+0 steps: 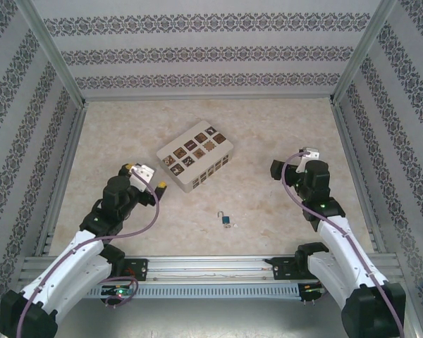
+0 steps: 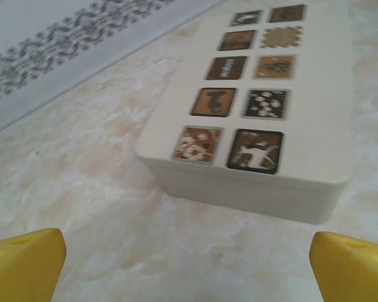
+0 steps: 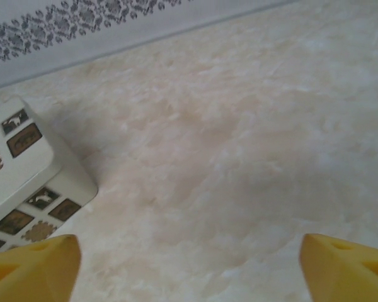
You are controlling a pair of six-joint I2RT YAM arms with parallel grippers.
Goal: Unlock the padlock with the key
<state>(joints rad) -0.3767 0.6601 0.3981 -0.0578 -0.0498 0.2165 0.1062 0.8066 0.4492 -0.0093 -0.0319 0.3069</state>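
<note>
The blue padlock (image 1: pixel 226 220) lies on the table (image 1: pixel 282 127) nearest the arm bases, midway between them. Left gripper (image 2: pixel 189 267) and right gripper (image 3: pixel 189 267) both gape (nothing held). Beyond sits the patterned box (image 1: pixel 195 155).

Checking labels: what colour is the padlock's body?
Blue padlock body, clearest from the top external view.

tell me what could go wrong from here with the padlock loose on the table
The padlock is tiny and lies flat; an open claw coming down could shove it instead of gripping it.
The small speck beside it may be the key, too small to tell; a nudge could scatter it.
The left claw faces the patterned box closely and might bump it.
</note>
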